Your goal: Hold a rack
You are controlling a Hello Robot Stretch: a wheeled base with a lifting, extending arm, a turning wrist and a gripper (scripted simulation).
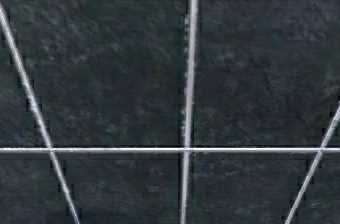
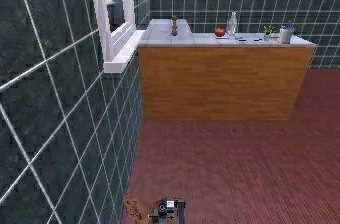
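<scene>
Wall (image 1: 108, 80): dark tiles, facing the robot ahead.
Gripper (image 2: 154, 211): showing low over the red floor (image 2: 238, 160); cannot tell whether it is holding anything.
Brown thing (image 2: 135, 208): lying just beside the fingers, by the wall's foot; too small to tell whether it is the rack.
Counter (image 2: 223, 85): standing well apart, bearing small items.

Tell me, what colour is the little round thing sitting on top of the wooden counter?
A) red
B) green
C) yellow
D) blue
A: the small round thing on the white countertop is plainly red in the arm side view.
</scene>
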